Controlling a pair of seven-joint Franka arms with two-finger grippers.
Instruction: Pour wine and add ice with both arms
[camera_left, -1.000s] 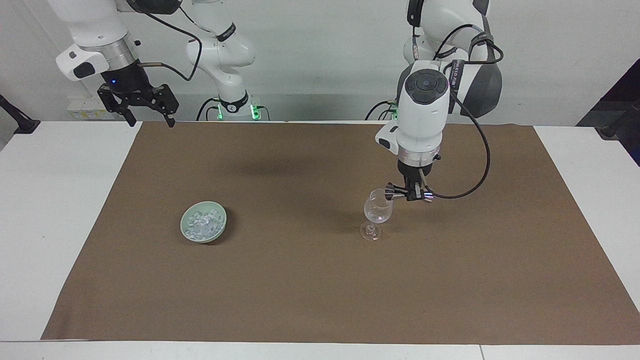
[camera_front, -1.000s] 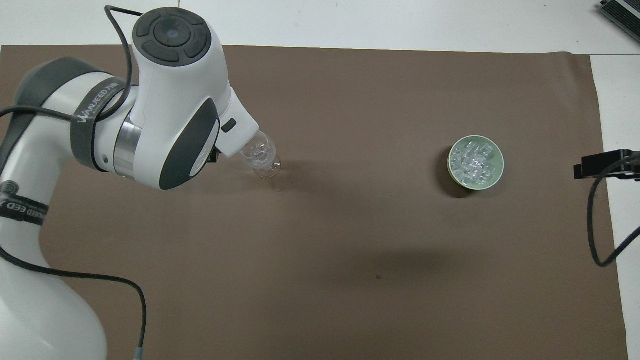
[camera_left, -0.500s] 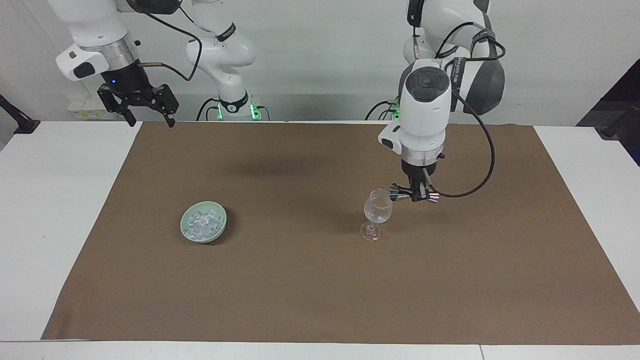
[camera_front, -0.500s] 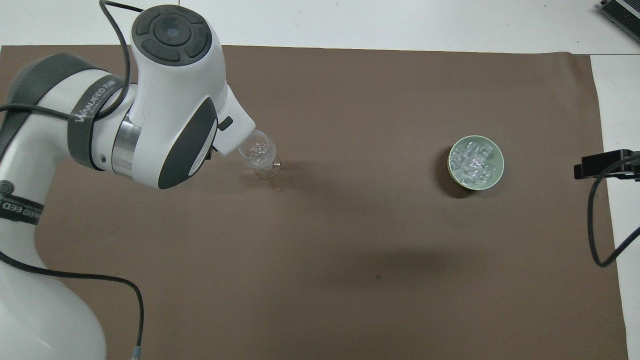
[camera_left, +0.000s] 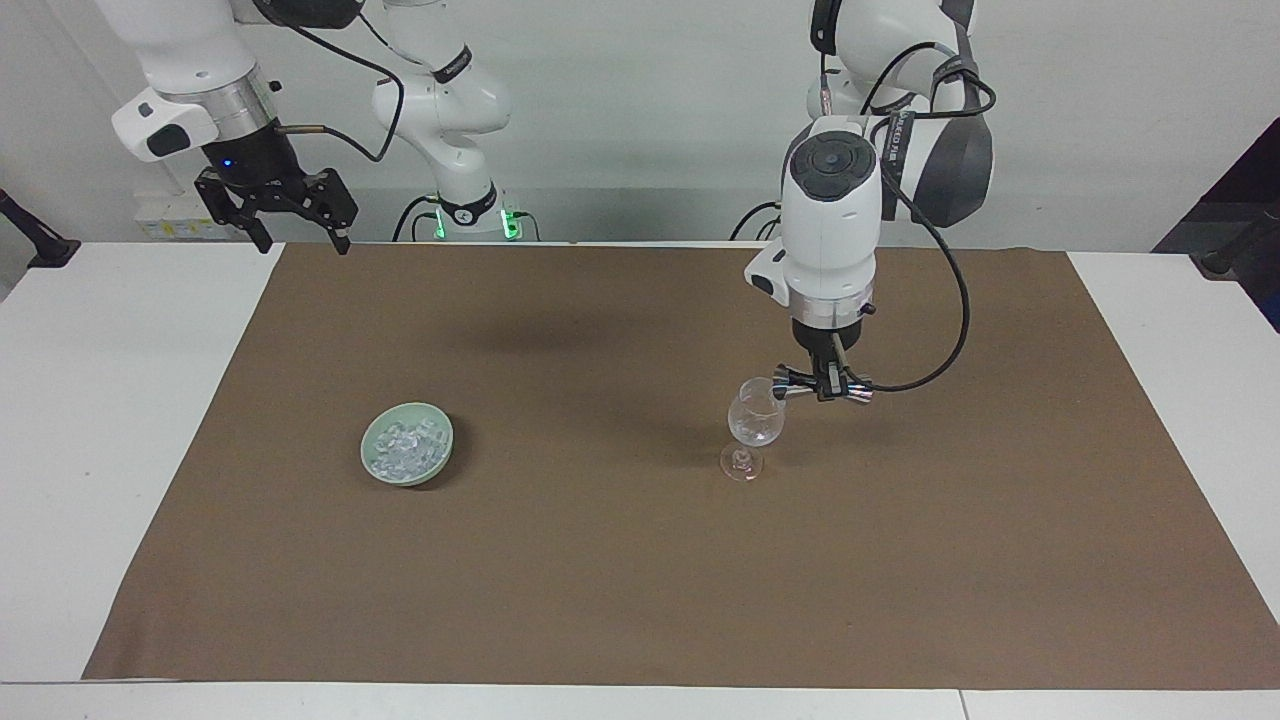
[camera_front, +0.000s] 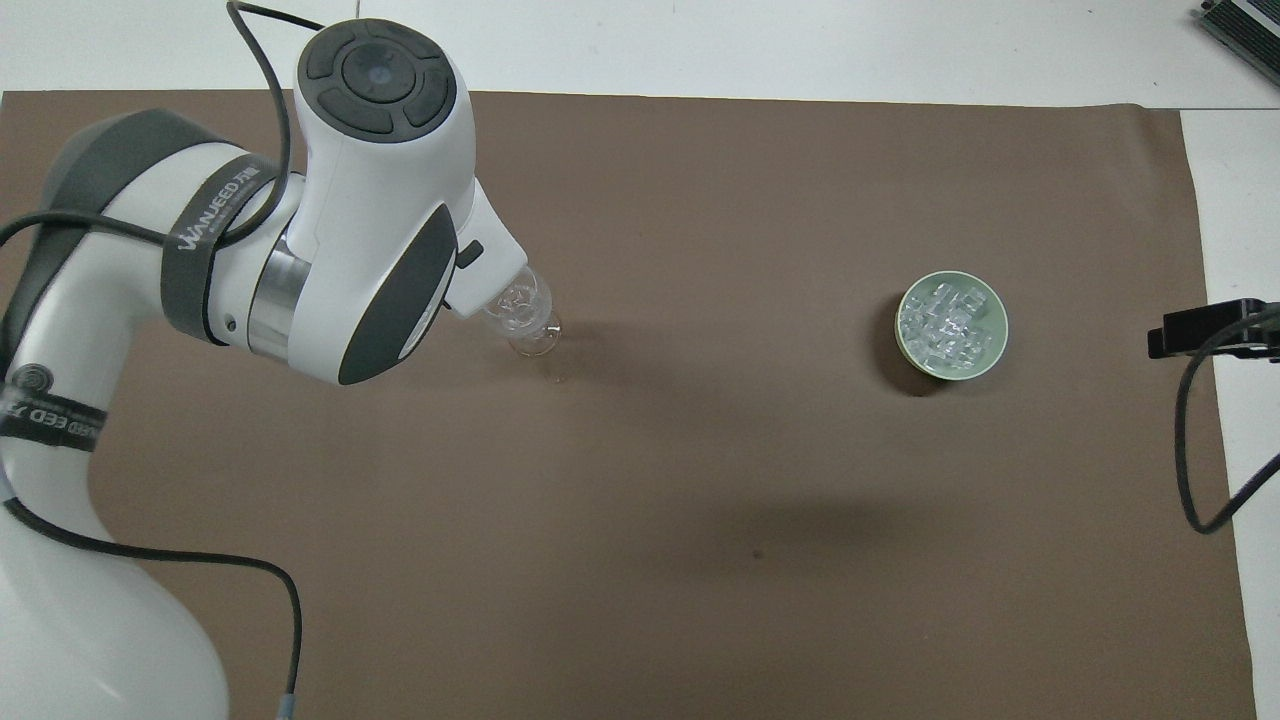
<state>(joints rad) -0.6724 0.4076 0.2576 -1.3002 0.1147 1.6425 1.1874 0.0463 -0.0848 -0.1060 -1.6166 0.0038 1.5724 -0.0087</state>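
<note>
**Left arm shifts at the glass, right arm idle**

Change: over the last second the left arm's wrist has swung slightly toward the right arm's end of the table and sits a bit higher; the left gripper (camera_left: 826, 388) is still level with the rim of the glass (camera_left: 755, 418). Glass has not moved, stays upright on the mat (camera_left: 640, 560). Bowl (camera_left: 407, 443) untouched.

Meaning: a small move at the glass, purpose unclear. No bottle in either view, and the wine step can't be judged. Glass contents can't be read for sure.

Jaws: left gripper's fingertips sit just beside the glass rim, on the side toward the left arm's end; contact unclear, and I cannot tell if they are spread or closed. Right gripper (camera_left: 290, 215) has its jaws spread, holding nothing, waiting up by the mat's corner at its own end.

Ice (camera_front: 948, 322): piled in the bowl, well apart from the left jaws, with the glass between them. Closer to the right jaws, lower than them.
</note>
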